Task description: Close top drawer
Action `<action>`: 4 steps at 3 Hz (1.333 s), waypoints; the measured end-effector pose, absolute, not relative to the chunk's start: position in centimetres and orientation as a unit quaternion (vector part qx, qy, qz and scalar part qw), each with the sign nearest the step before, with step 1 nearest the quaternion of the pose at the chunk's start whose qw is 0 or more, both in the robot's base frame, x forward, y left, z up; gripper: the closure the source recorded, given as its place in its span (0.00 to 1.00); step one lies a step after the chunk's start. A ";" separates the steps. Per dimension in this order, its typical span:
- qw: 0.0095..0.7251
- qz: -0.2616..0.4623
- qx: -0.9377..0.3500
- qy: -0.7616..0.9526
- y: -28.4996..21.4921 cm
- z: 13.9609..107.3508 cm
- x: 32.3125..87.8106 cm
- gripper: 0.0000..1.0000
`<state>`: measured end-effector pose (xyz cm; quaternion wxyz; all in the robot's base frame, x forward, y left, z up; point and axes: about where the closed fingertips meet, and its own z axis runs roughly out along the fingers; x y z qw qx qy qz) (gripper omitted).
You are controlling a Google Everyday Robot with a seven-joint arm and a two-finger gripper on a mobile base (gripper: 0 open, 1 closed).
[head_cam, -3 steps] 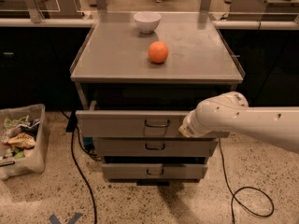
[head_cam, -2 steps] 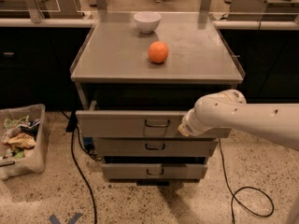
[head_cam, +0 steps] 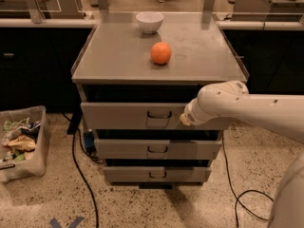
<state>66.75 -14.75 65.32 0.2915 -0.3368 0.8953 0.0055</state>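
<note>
The top drawer (head_cam: pixel 118 116) stands partly open at the head of a grey cabinet (head_cam: pixel 78 91). Its tall front panel sits nearer than the cabinet's edge, and a dark gap shows between the panel's top and the surface (head_cam: pixel 114 56) above. The panel's long axis runs left to right, with the small dark handle (head_cam: pixel 159 114) at its middle.

The gripper (head_cam: pixel 184 119) is at the end of the white arm (head_cam: pixel 247 108), which reaches in from the right. It lies at the panel's face, just right of the handle and about level with it. It looks to be touching the panel or very close to it, though actual contact cannot be made out. Whether the gripper is open or closed cannot be told, because the arm's rounded wrist hides it.

The coming move turns on one relation: the drawer's travel runs from near to far, square to the panel, and the gripper is already on the near side of it. A straight push toward the far side should close the drawer. The contact point is right of centre, so the drawer may skew a little on its runners if the push is not straight.

Below are the two lower drawers (head_cam: pixel 156 148). An orange (head_cam: pixel 161 52) and a white bowl (head_cam: pixel 149 22) rest on the surface, well clear of the push.
</note>
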 end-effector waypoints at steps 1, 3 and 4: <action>0.292 0.005 -0.337 0.895 -14.7 65.3 66.8 1.00; 0.319 -0.014 -0.335 0.887 -14.3 66.2 68.8 1.00; 0.319 -0.014 -0.335 0.887 -14.3 66.2 68.8 1.00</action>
